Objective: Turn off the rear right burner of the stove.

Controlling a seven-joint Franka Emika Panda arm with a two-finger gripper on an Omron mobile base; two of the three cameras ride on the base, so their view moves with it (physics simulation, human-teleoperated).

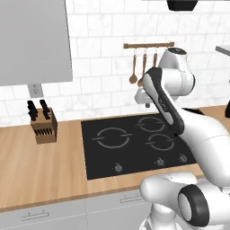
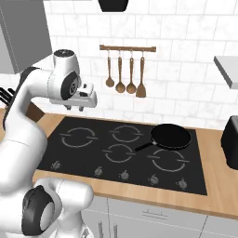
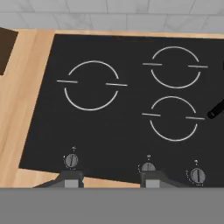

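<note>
A knife block (image 1: 43,125) stands at the left on the wooden counter (image 1: 40,170), well apart from the stove (image 1: 134,143). The stove is a flat black glass slab set into that counter, its long axis running left to right along the tiled wall, with its row of knobs (image 2: 124,175) along the front edge facing the robot. In the right base view a black frying pan (image 2: 170,136) sits on the rear right burner, its handle pointing toward the stove's middle; further right a dark appliance (image 2: 230,139) stands at the counter's end. Wooden utensils (image 2: 124,74) hang from a rail on the wall above the stove.

The gripper (image 2: 80,106) hangs in the air above the left part of the stove, clear of everything. In the hand view its fingertips (image 3: 71,178) stand wide apart, open and holding nothing, over the front edge, with three knobs beyond them and the tip of the pan handle (image 3: 216,110) at the right margin.
</note>
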